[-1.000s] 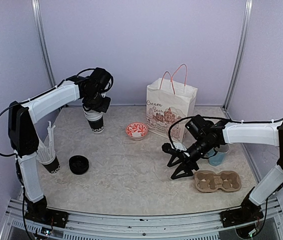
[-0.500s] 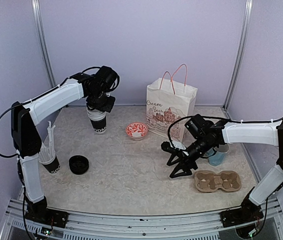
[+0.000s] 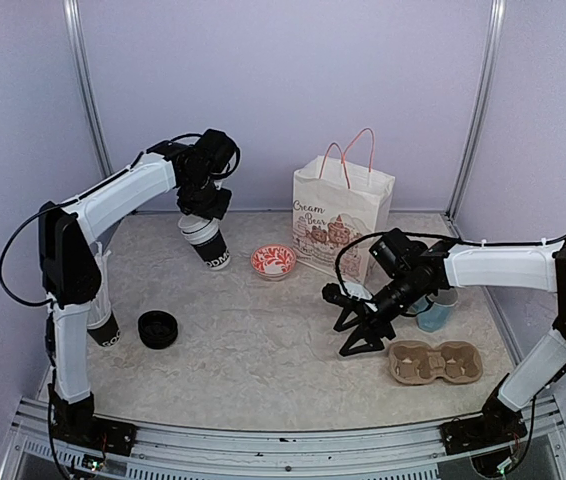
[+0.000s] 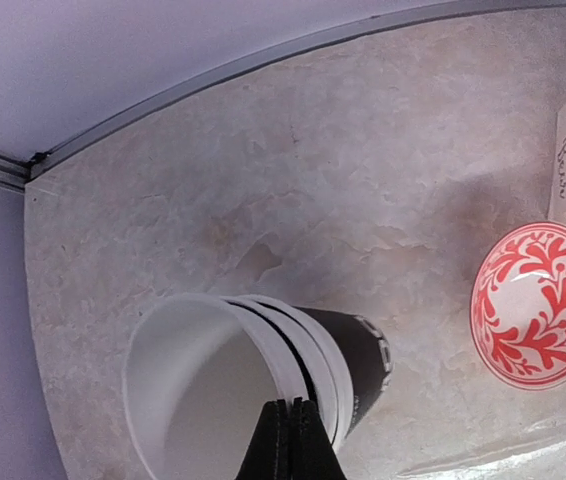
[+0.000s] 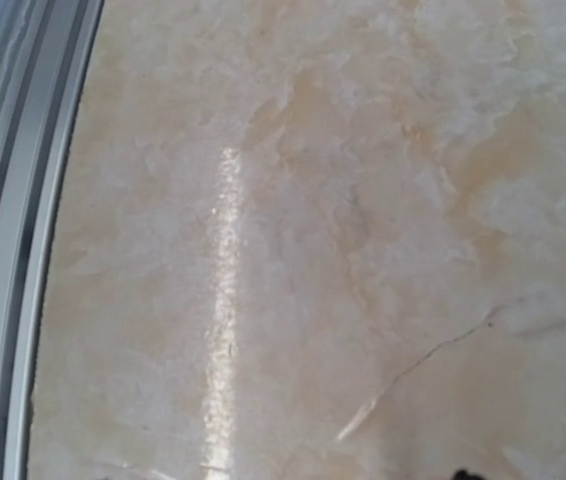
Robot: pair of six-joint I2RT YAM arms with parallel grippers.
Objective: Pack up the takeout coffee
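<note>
Evidently we pinch the black cup [image 3: 210, 246] by its rim, our left gripper [image 4: 291, 438] clamped on its wall, so it hangs tilted over the table [image 3: 243, 350] at upper left. Our right gripper [image 3: 356, 330] hovers spread and empty beside the cardboard carrier [image 3: 435, 362], lower right.

**Left arm carries the cups toward the bowl**

The left claw [image 3: 199, 214], pinched on the rim of the nested black cups [image 3: 210, 247], has carried them rightward, nearer the red patterned bowl [image 3: 273, 261]. The cups stood upright a second ago. They now hang tilted, base swung toward the bowl. The left arm's upright link has also shifted right, covering more of the straw-filled cup [image 3: 102, 326].
</note>
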